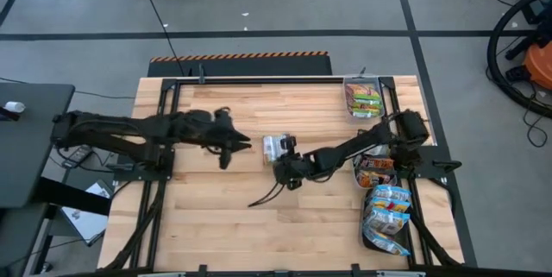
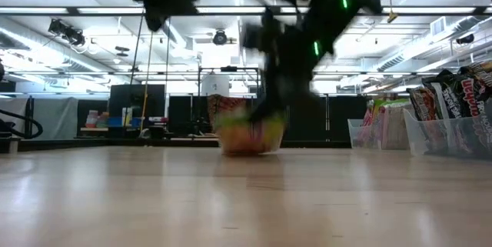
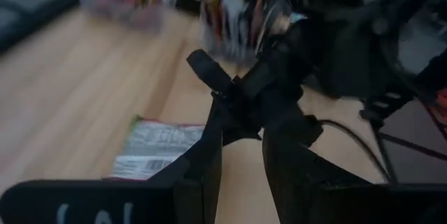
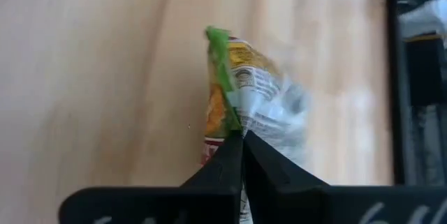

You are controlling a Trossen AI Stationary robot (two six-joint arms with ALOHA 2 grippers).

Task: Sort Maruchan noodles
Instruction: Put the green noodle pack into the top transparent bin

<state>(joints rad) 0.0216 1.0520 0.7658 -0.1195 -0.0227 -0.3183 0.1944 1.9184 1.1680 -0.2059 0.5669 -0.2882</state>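
One silver-green noodle packet (image 1: 274,146) sits at the table's middle, also seen as a packet (image 3: 157,147) in the left wrist view and a packet (image 4: 246,88) in the right wrist view. My right gripper (image 1: 285,163) is shut on it. My left gripper (image 1: 235,147) hovers open just left of it, holding nothing. Other packets fill three trays on the right: green ones in the far tray (image 1: 362,97), brown-red ones in the middle tray (image 1: 376,172), pale blue ones in the near tray (image 1: 388,217). My right gripper pinches the packet's near edge (image 4: 237,128) between its two shut fingers, coming slanting down from the table's right and near side. The packet stretches away from the fingertips, crumpled and tilted. In the low view its lower edge (image 2: 246,150) is at the table, touching or not, I cannot tell.
The three trays line the table's right edge beside the right arm's base. A black cable (image 1: 263,198) trails on the wood near the right gripper. Bare wood (image 1: 216,217) spreads over the near and left parts of the table.
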